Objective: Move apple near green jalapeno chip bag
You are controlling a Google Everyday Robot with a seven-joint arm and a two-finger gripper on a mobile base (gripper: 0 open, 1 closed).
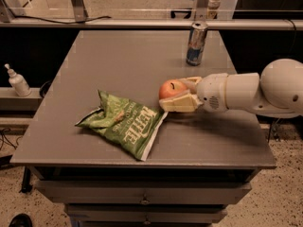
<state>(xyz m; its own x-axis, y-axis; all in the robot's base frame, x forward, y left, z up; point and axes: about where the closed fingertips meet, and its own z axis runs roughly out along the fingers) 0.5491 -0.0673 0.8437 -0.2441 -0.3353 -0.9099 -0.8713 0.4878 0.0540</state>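
Note:
The apple (pixel 170 89), red-orange with a yellowish patch, sits between the two cream fingers of my gripper (pixel 177 94), just right of the green jalapeno chip bag (pixel 124 123). The gripper is opening around the apple and comes in from the right on a white arm (pixel 255 91). The near finger (pixel 180 103) lies below the apple and nearly touches the bag's right white edge. The bag lies flat and crumpled at the front left of the grey table (pixel 118 65).
A blue-and-silver drink can (pixel 196 43) stands upright at the back of the table, behind the gripper. A white pump bottle (pixel 18 81) stands on a ledge off the table's left side. A metal rail (pixel 142 23) runs behind the table.

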